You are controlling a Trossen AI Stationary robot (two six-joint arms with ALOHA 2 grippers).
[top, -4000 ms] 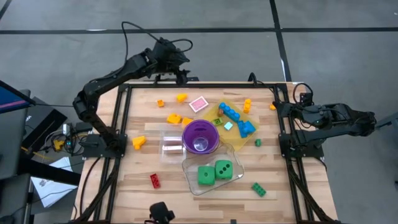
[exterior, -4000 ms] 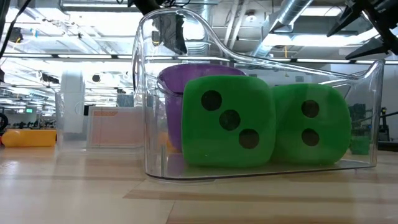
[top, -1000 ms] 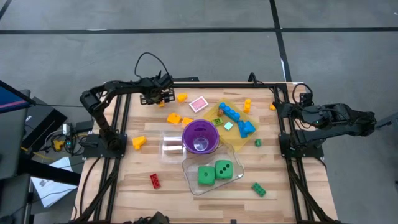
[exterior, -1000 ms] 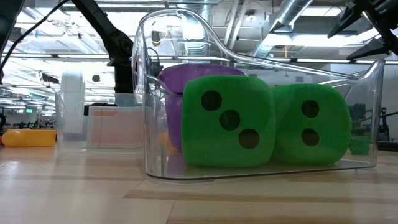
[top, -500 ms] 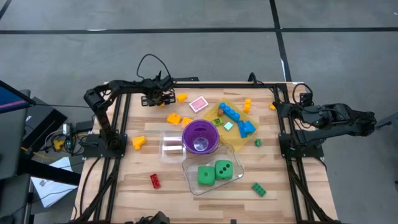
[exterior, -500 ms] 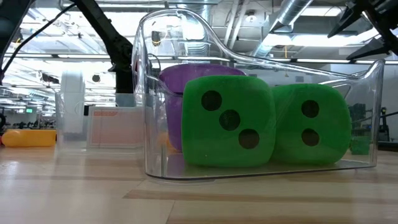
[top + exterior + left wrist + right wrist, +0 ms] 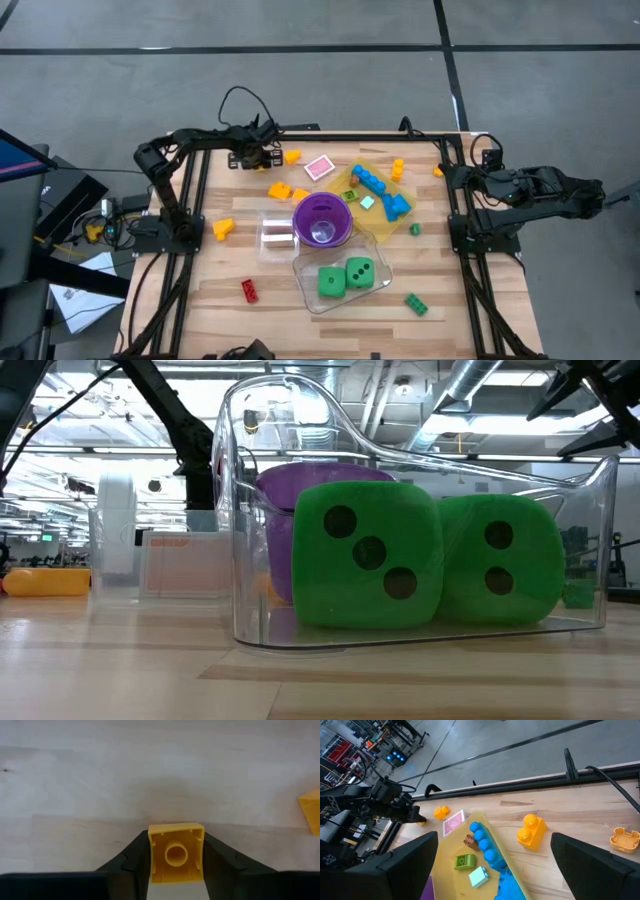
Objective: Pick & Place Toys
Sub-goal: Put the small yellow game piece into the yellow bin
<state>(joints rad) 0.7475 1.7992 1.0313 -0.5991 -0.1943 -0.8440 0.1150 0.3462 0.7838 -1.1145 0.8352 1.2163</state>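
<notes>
A small yellow hollow plastic brick (image 7: pixel 176 852) sits at the far left corner of the wooden tabletop (image 7: pixel 300 300), pinched between the left gripper's (image 7: pixel 176 862) jaws. The right gripper (image 7: pixel 492 870) waits at the tabletop's right edge, jaws spread wide.

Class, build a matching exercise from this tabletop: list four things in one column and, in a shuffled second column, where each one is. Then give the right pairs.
Things
1. small yellow brick
2. two green dice
3. red brick
4. right gripper

Places
A. inside a clear tub, near the purple cup
B. at the table's right edge, jaws open, holding nothing
C. between the fingers of the left gripper, at the table's far left corner
D. lying alone on the wood near the front left

Pairs: 1-C, 2-A, 3-D, 4-B
</notes>
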